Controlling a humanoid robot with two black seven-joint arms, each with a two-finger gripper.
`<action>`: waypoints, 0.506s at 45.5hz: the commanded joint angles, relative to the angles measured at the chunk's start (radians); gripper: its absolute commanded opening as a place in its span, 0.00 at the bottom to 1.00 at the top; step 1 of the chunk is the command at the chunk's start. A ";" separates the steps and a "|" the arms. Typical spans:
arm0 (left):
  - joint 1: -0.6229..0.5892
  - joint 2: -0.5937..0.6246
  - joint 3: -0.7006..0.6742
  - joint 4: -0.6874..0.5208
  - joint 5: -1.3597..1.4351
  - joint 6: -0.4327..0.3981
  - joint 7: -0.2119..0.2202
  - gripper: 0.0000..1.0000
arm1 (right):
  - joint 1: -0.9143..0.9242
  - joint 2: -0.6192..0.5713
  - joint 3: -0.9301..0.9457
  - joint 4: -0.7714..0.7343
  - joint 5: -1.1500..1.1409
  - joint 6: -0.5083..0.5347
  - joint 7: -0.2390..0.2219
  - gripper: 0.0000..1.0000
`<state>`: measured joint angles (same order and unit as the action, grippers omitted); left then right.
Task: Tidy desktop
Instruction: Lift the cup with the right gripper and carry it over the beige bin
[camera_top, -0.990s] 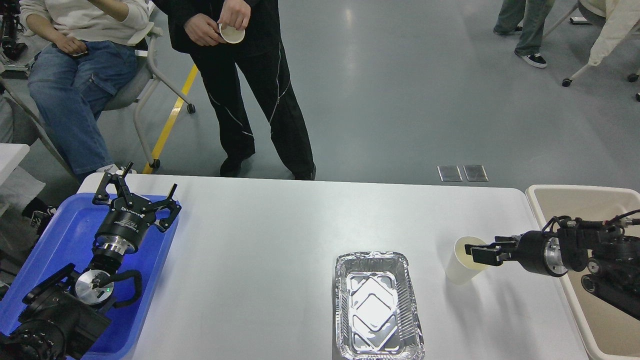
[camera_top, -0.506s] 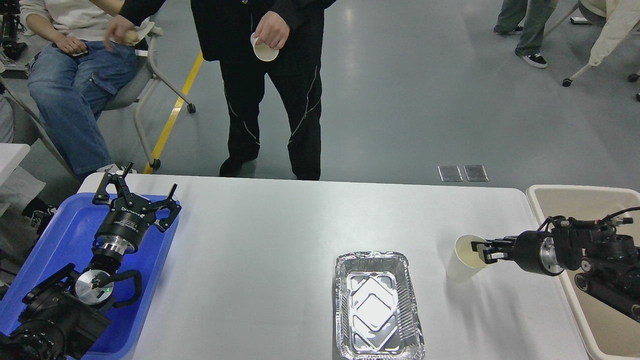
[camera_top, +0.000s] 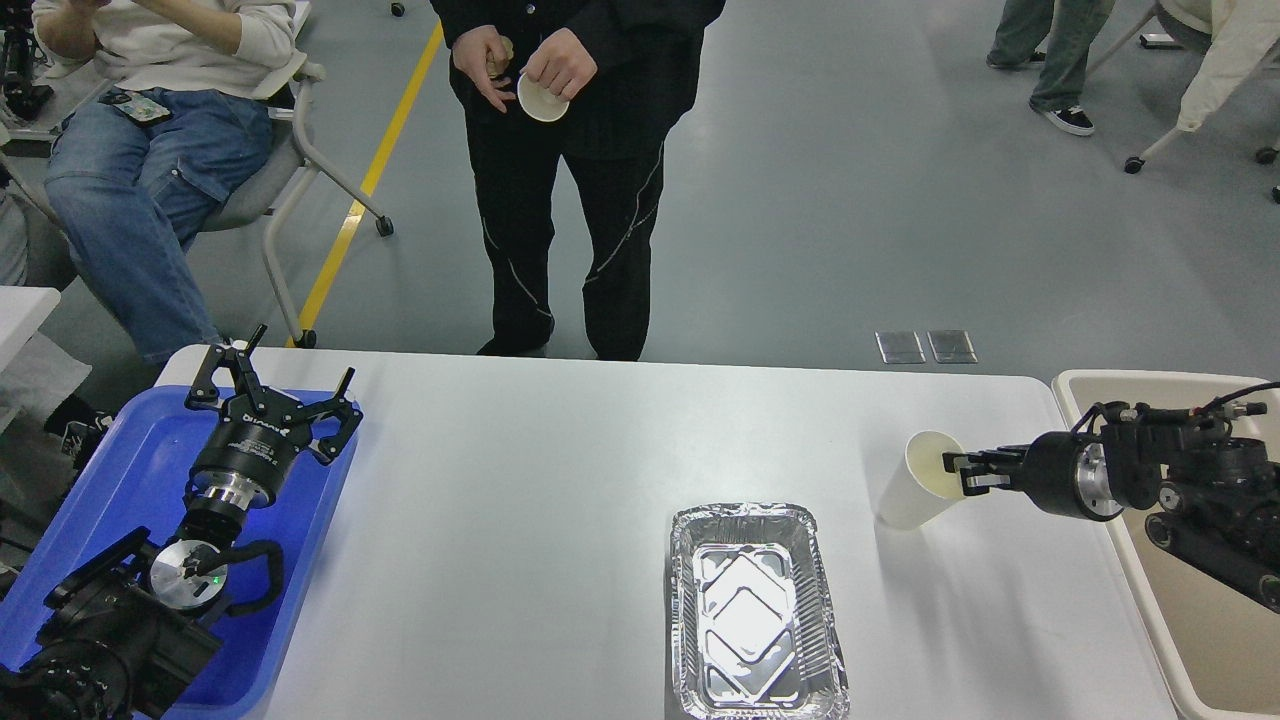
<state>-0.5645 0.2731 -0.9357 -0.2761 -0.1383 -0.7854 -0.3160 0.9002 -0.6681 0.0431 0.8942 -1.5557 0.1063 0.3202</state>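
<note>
On the white surface (camera_top: 560, 480), the right hand (camera_top: 960, 473) pinches the rim of a tilted paper cup (camera_top: 915, 492) beside the foil tray (camera_top: 755, 610) — next, likely, a lift toward the beige bin (camera_top: 1120, 385) — while the left hand (camera_top: 272, 390) hangs spread over the blue tray (camera_top: 120, 470).

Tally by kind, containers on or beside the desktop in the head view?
Paper cup: 1, tilted, rim held by the right hand
Foil tray: 1
Blue tray: 1, under the open left hand
Beige bin: 1
Total: 4
</note>
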 joint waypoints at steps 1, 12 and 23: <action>0.000 0.000 0.000 0.000 0.000 0.000 0.000 1.00 | 0.051 -0.033 -0.005 0.005 0.112 0.056 -0.001 0.00; 0.000 0.000 0.000 0.000 -0.001 0.000 0.000 1.00 | 0.111 -0.077 -0.009 0.035 0.106 0.072 0.000 0.00; 0.000 0.000 0.000 0.000 -0.001 0.000 0.000 1.00 | 0.192 -0.136 -0.074 0.109 0.102 0.067 0.002 0.00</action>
<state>-0.5637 0.2730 -0.9357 -0.2761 -0.1394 -0.7854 -0.3160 1.0200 -0.7542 0.0179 0.9481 -1.4580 0.1709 0.3209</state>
